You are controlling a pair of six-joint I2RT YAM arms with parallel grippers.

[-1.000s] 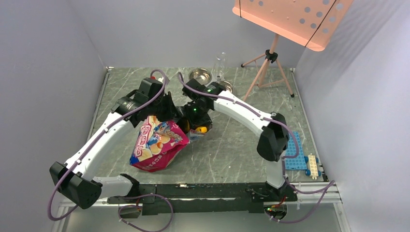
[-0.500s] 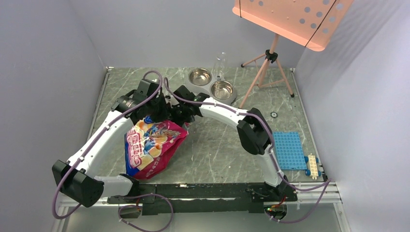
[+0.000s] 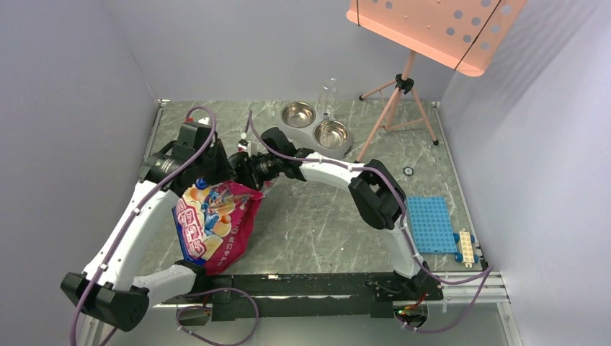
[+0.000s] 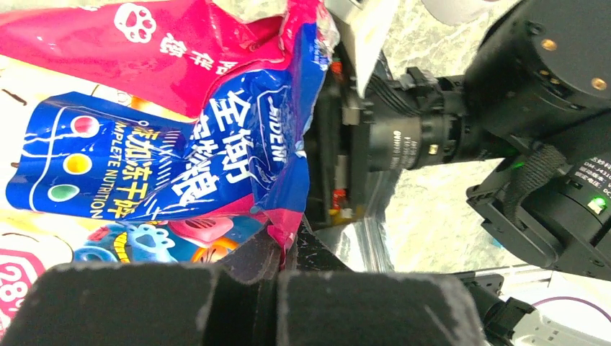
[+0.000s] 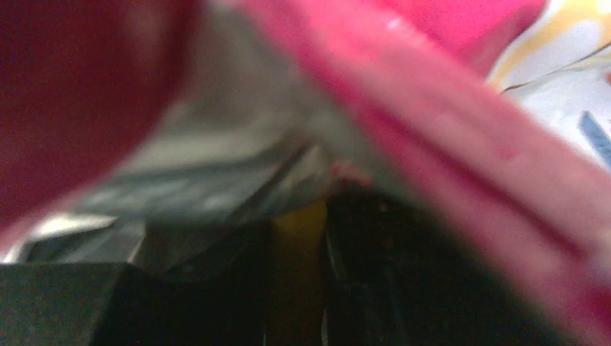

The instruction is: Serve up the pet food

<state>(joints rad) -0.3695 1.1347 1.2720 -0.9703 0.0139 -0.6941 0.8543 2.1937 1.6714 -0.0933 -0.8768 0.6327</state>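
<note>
The pink, red and blue bag (image 3: 209,223) hangs at the left of the table, lifted by its upper rim. My left gripper (image 3: 216,176) is shut on that rim, and the left wrist view shows its fingers (image 4: 277,259) pinching the bag's (image 4: 144,144) pink edge. My right gripper (image 3: 250,173) reaches into the bag's mouth from the right. In the right wrist view a yellow scoop handle (image 5: 299,274) sits between its dark fingers, under the blurred pink rim (image 5: 468,144). The pet food is hidden.
A grey stand with two steel bowls (image 3: 315,124) sits at the back centre, a clear bottle (image 3: 328,97) behind it. A tripod (image 3: 400,94) with a pink board stands back right. A blue baseplate (image 3: 431,225) lies at the right edge.
Both arms have shifted left with the bag, which now hangs more upright. The right gripper with the scoop has pushed into the bag's mouth, uncovering the bowls.
</note>
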